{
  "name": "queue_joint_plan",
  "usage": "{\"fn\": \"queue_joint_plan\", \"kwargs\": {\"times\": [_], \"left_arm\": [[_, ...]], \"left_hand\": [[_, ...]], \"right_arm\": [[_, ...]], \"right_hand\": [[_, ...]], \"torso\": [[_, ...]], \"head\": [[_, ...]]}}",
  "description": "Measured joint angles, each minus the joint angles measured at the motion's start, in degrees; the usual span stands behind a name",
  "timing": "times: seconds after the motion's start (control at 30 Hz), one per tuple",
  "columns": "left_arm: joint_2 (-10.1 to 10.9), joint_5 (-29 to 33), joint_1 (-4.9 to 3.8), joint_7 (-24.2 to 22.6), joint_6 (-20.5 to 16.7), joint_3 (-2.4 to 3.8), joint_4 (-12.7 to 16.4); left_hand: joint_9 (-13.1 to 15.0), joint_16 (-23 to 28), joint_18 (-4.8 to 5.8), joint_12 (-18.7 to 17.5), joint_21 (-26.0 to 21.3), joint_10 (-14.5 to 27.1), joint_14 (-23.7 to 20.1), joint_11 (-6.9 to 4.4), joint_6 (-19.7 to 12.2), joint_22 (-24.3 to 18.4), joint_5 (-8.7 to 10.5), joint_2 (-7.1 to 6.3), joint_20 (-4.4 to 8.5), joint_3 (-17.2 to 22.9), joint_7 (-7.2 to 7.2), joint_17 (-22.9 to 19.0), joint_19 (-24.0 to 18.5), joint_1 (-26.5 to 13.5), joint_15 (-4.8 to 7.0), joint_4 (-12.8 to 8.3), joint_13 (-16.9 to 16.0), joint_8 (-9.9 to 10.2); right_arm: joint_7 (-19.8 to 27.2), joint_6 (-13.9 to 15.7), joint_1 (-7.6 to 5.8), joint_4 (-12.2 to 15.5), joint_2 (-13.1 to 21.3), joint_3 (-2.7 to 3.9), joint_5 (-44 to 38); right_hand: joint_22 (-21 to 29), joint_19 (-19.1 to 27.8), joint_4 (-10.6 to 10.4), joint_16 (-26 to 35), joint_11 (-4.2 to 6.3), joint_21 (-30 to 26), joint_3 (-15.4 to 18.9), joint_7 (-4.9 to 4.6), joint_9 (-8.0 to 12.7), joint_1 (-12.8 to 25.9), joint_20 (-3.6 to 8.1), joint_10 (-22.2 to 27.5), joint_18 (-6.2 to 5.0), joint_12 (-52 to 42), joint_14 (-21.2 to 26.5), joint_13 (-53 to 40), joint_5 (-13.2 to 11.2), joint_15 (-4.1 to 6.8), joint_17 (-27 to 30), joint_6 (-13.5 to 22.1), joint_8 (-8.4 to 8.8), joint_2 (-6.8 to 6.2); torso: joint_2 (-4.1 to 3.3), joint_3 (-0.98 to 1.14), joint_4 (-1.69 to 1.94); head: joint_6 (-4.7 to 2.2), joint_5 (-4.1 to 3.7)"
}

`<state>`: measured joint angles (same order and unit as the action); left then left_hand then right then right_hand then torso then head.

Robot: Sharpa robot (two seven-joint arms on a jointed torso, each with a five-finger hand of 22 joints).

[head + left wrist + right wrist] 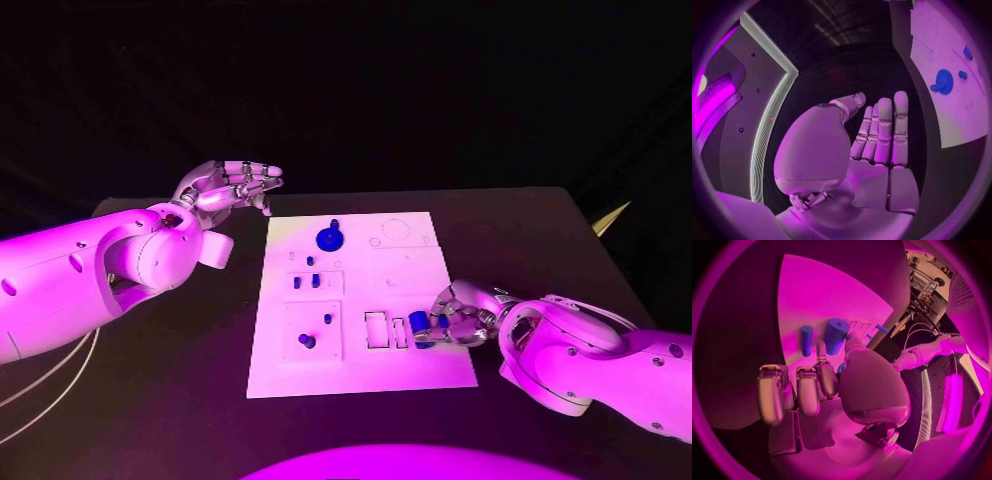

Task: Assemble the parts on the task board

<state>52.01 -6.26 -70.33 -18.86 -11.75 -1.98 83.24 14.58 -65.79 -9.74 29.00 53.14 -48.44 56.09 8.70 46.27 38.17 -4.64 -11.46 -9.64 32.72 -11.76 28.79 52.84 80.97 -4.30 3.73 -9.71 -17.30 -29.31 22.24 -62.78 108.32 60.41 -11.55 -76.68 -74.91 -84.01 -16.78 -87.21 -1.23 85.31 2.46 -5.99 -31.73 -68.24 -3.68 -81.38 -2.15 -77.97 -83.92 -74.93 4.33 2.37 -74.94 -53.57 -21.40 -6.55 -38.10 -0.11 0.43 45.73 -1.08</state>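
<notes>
The white task board (361,375) lies mid-table. A blue round disc (330,239) sits near its far edge, and small blue pegs (306,282) stand lower down its left side. My right hand (459,320) rests at the board's right edge and pinches a blue cylinder (418,322) between thumb and finger; that cylinder (836,335) stands next to a thinner blue peg (807,340). My left hand (231,185) hovers off the board's far left corner and holds nothing, its fingers (882,135) straight and side by side. The board (942,120) and disc (943,81) lie to the right of it.
White rectangular slots (378,330) lie just left of the held cylinder. More blue pieces (307,340) sit in the board's near left block. Black table (173,400) surrounds the board on all sides. A yellow pointed object (611,218) sticks up at the table's far right edge.
</notes>
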Motion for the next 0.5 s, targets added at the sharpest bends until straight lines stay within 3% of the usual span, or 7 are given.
{"fn": "queue_joint_plan", "kwargs": {"times": [0.5], "left_arm": [[0.16,0.01,0.00,0.09,0.24,0.00,0.13]], "left_hand": [[0.00,0.00,0.01,0.00,0.00,0.00,0.00,0.00,0.00,0.00,0.00,0.00,-0.20,-0.16,0.00,0.00,0.20,0.00,0.00,0.16,-0.01,0.00]], "right_arm": [[-2.27,-0.51,0.89,-1.17,-2.09,0.33,-2.29]], "right_hand": [[0.01,0.00,0.26,-0.23,0.51,0.44,2.44,0.32,-1.36,0.04,0.41,-0.53,0.00,-0.41,-0.01,0.01,1.20,0.41,0.01,-0.58,-1.37,0.71]], "torso": [[-0.02,-0.02,0.01]], "head": [[0.09,0.68]]}}
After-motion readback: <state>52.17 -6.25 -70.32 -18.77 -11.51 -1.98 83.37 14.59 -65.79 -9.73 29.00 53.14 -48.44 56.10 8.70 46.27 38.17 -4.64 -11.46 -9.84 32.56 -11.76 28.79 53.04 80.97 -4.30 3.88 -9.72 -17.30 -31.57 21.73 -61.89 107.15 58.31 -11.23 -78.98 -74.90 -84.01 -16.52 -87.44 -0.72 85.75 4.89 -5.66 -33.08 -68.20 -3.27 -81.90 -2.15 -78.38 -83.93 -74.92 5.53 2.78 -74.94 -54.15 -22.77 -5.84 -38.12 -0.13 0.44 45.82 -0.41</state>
